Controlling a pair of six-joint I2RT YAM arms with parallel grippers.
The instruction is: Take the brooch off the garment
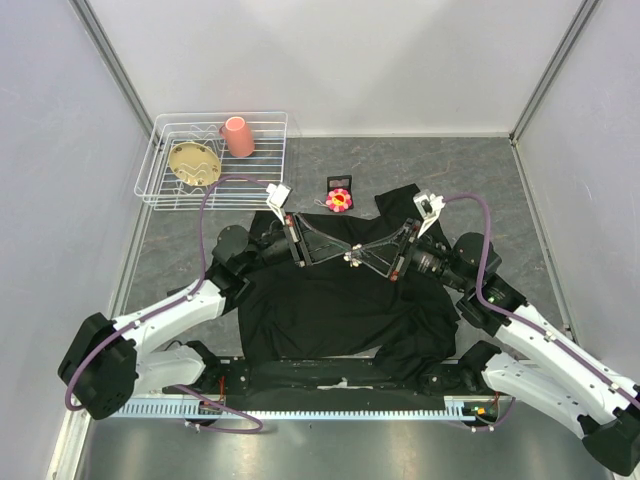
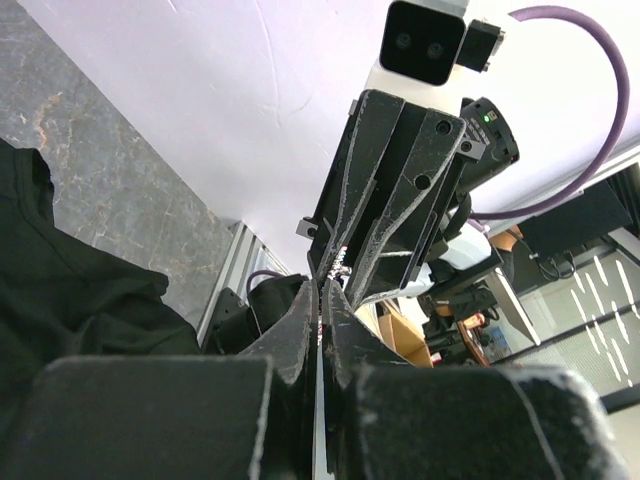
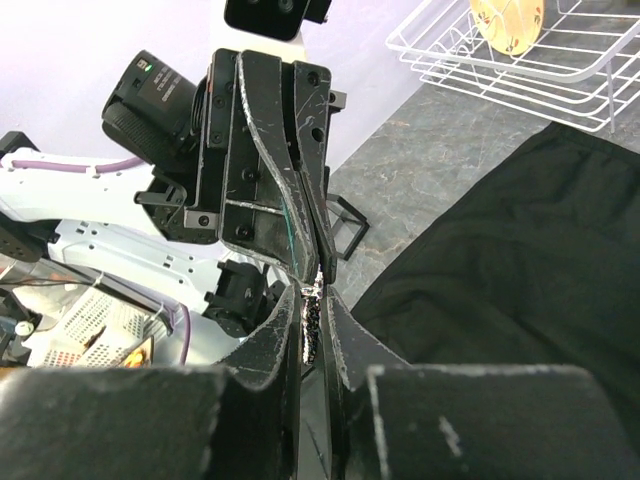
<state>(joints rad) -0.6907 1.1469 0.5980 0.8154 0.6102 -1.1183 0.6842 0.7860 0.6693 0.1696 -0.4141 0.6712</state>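
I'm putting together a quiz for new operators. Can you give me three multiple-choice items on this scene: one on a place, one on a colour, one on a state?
1. Where is the pink cup? A on the table; B in the wire rack; C on the floor.
2. What colour is the shirt? A black; B white; C blue.
3. How do the left gripper and right gripper stand? A wide open, far apart; B tip to tip, fingers closed; C resting on the rack.

Key: B, it lies among the rack's wires; A, the cloth is plainly black; B, they meet over the shirt, pinching a small glittery piece.
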